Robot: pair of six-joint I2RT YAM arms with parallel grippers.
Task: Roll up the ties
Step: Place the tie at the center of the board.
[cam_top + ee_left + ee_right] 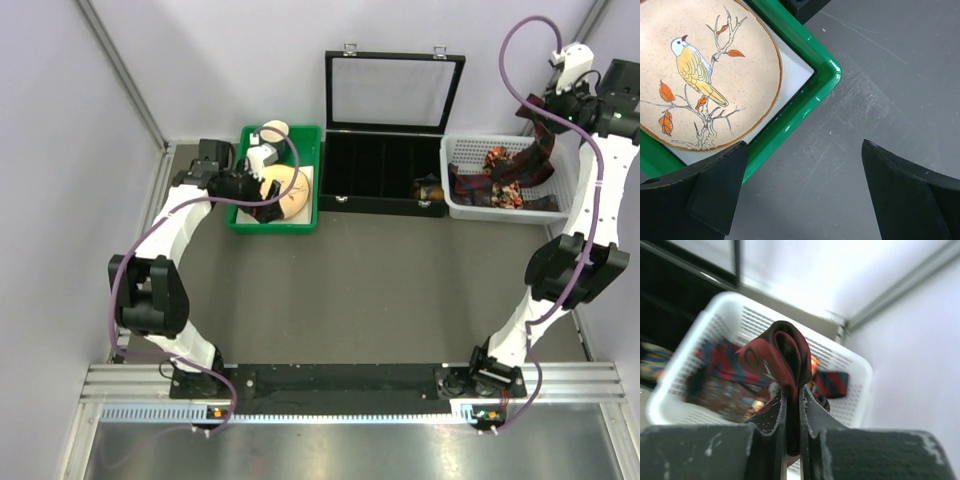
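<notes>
Right gripper (792, 412) clamps a fold of the dark maroon tie (777, 352) above the white basket (855, 366), where other ties (500, 180) lie. Soft, light and likely slippery, it seems best pinched near one end. Left gripper (802, 170) hangs spread, holding nothing, over a corner of the green tray (805, 107).

- Two arms are being counted: left arm (170, 235), right arm (598, 180).
- Two grippers are being counted: left gripper (804, 150), right gripper (792, 397).
- One green tray (815, 95) is being counted.
- One bird-print plate (705, 70) is being counted in it; a second round cream piece (275, 130) is being seen behind it, kind unclear.
- One black case (370, 170) is being counted, with one small patterned bundle (430, 188) inside.
- One white basket (462, 150) is being counted.
- One maroon tie (780, 355) is being held raised; the ties (500, 180) heaped in the basket are not being resolved into a count.
</notes>
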